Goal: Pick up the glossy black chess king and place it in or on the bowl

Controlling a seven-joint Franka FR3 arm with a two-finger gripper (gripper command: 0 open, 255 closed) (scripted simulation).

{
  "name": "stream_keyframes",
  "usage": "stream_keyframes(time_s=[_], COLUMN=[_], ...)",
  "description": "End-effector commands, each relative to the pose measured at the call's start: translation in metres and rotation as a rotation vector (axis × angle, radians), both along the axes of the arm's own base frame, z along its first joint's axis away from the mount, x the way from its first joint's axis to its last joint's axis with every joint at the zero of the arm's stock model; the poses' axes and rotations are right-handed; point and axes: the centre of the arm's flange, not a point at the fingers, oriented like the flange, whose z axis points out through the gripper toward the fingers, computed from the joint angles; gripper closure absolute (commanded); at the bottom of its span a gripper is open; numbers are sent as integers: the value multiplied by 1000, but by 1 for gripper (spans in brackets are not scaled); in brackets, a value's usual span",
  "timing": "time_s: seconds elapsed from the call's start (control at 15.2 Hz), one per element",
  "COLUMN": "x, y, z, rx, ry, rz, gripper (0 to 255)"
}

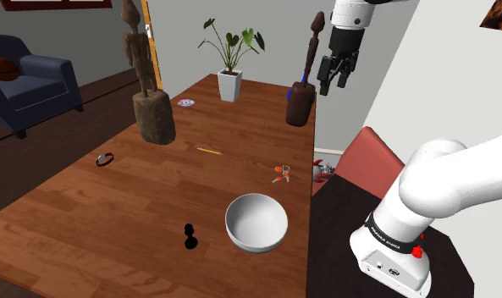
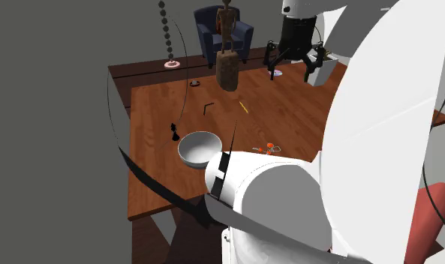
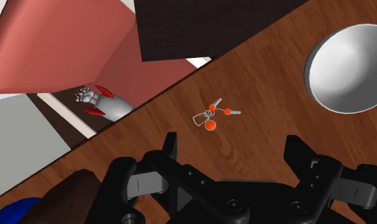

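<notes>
In the shoulder view, the chess king stands left of the bowl, keys behind it.

This is a lived-in home, a sitting room by its looks. A dark blue upholstered armchair stands on a dark wood floor beside a broad brown wooden table. The table bears a leafy green plant in a white pot, a tall carved wooden figure on a block base and a small ring of keys with orange tags.

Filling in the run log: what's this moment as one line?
gripper open, raised, empty | black chess king on table beside bowl | pick not started
</notes>
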Motion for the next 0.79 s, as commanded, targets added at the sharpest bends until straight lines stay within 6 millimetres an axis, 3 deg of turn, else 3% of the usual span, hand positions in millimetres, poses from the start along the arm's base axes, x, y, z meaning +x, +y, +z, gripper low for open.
stream_keyframes(time_s=[0.0, 0.73], x=[0, 39], y=[0, 119], z=[0, -78], rx=[0, -1], ry=[0, 40], rz=[0, -6], gripper=[0, 0])
